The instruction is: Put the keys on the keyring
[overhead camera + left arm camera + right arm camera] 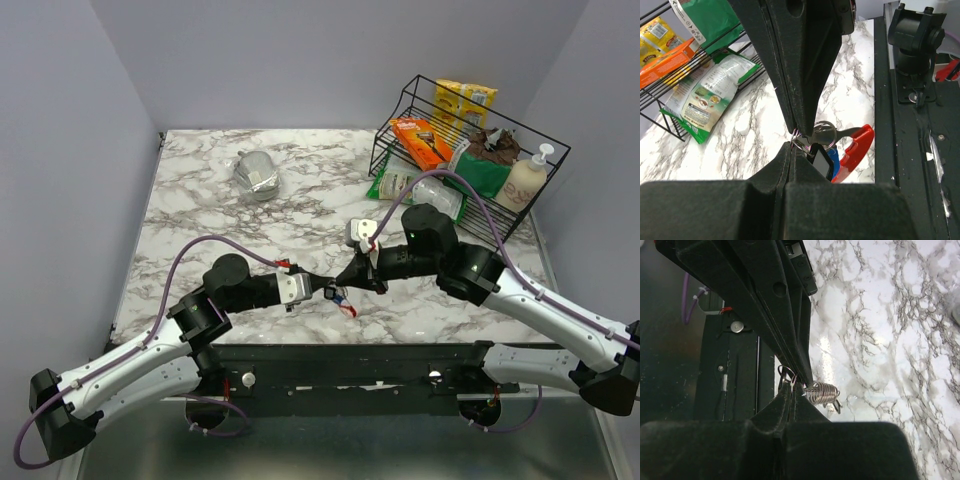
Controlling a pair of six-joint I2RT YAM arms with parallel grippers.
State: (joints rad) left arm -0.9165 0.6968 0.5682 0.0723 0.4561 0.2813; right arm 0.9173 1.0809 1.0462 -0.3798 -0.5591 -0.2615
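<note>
The keyring hangs between my two grippers high above the table near its front edge. In the left wrist view its silver rings (pixel 821 132) carry a curved red tag (pixel 858 149), a blue tag (pixel 834 165) and one black key with a light centre (pixel 822 161). A second key is not visible. My left gripper (pixel 792 145) is shut on a thin ring. My right gripper (pixel 790 385) comes from the opposite side, tip to tip with the left, and is shut on a ring beside the silver coil (pixel 822 392). In the top view the grippers (pixel 318 290) (pixel 347 277) meet over the red tag (pixel 346 308).
A black wire basket (pixel 520 130) with snack packs and a lotion bottle (pixel 526 180) stands at the back right. A silver foil pouch (pixel 257 174) lies at the back centre-left. A green and white snack bag (pixel 702 102) leans at the basket's foot. The dark front rail (pixel 350 362) runs along the table's front edge.
</note>
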